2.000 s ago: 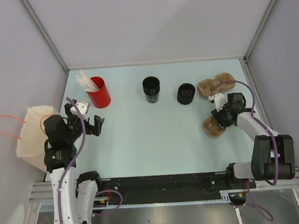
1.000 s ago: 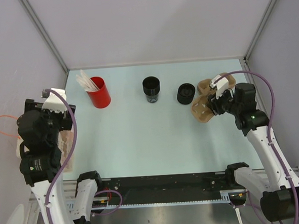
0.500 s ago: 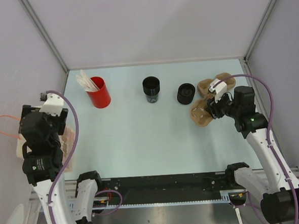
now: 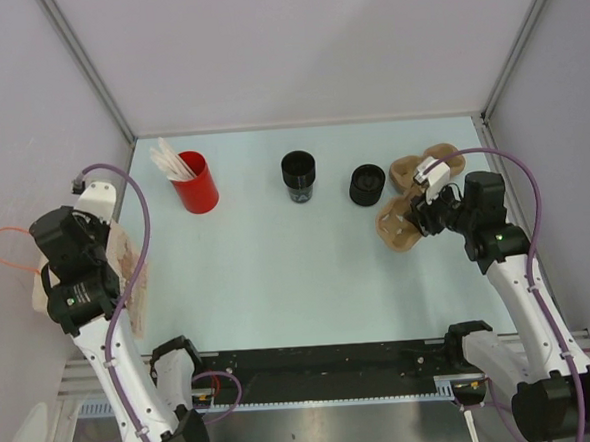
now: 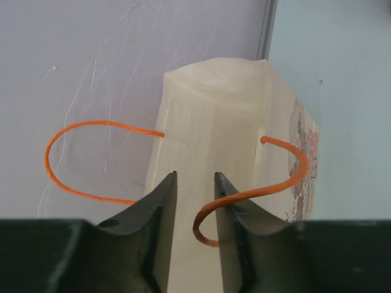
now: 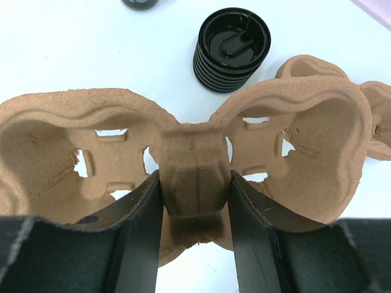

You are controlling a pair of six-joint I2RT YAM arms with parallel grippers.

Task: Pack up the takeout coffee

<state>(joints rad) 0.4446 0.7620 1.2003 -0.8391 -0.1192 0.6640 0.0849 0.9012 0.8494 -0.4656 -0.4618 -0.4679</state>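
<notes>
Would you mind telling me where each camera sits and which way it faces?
Top external: overhead behind the bases, looking down on the table; both arms show.
Left wrist: on the left arm, facing the paper bag; left gripper shows.
Right wrist: on the right arm, facing the pulp carrier the right gripper clamps.
Shared: top and right wrist both show the pulp carrier.

Soft, even light is coming from overhead, keeping all 3 views bright. Shadows on the pale table [image 4: 278, 272] are falling faint and short. The pulp carrier [image 6: 55, 128] is shading its own wells; the black ribbed piece [image 6: 231, 49] is catching small glints. Nearest the lens, the left gripper [image 5: 194, 183] and right gripper [image 6: 194, 180] are showing dark and slightly soft.
</notes>
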